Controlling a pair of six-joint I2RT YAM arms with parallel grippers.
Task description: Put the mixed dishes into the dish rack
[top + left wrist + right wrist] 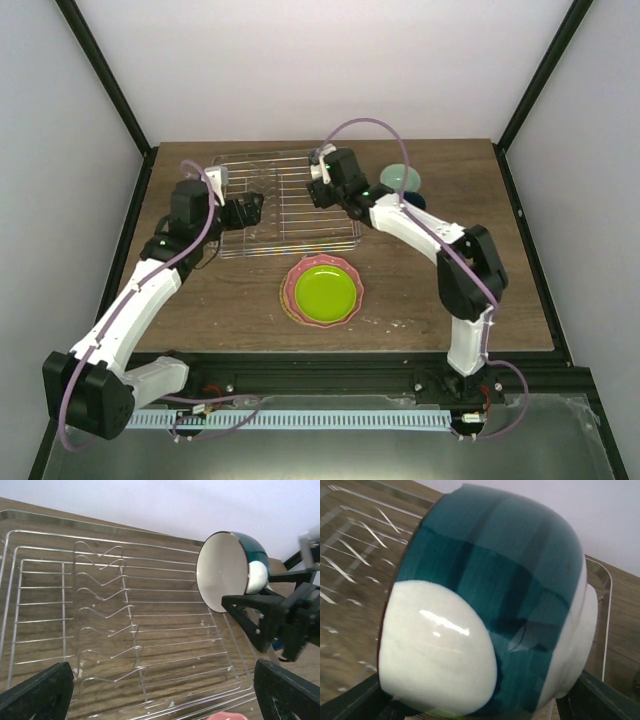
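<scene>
Top external view: the left arm rises from its base at the near left corner, runs forward along the left side of the wooden table (200,315) and bends inward at the wrist, so the left gripper (246,210) hangs over the left half of the dish rack (290,228). The right arm climbs from its base at the near right, folds sharply at a raised elbow and stretches its forearm back and leftward, putting the right gripper (320,192) over the rack's far right part. The left wrist view shows the left claw released, its two dark fingers (40,692) spread to the lower corners of the picture with only the rack's wires and plate prongs between them. The same view shows the right claw grasping the cream bowl (222,570), which is cream inside and banded teal and cream outside; it is tipped on its side, its mouth toward the left arm, above the right end of the rack and not resting on the wires. In the right wrist view the bowl fills the space between that claw's fingers. Just in front of the rack the lime-green plate (325,290) lies on the pink scalloped plate (291,283). The pale mint bowl (400,177) sits right of the rack, with the dark blue mug (414,201) just beside it, largely hidden by the forearm.
</scene>
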